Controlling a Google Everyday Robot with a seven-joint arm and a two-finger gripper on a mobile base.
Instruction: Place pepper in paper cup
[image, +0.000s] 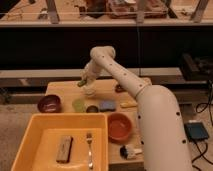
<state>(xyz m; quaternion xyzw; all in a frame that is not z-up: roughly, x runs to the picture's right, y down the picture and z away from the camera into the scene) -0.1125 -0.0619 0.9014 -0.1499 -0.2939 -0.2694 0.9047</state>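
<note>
My gripper (85, 80) is at the back of the wooden table, at the end of the white arm that reaches in from the right. It is starting to open around the green pepper (81, 83), whose end sticks out to the left below the fingers. The white paper cup (89, 91) stands directly under the gripper, and the pepper hangs just above its rim at the left side. Most of the pepper is hidden by the gripper.
A translucent green cup (78, 105), a tiny dark cup (92, 108) and a blue sponge (106, 105) stand in front of the paper cup. A maroon bowl (49, 103) is at the left and an orange bowl (120, 126) at the right. A yellow tray (30, 137) holds a brown block (64, 148) and a fork (89, 150).
</note>
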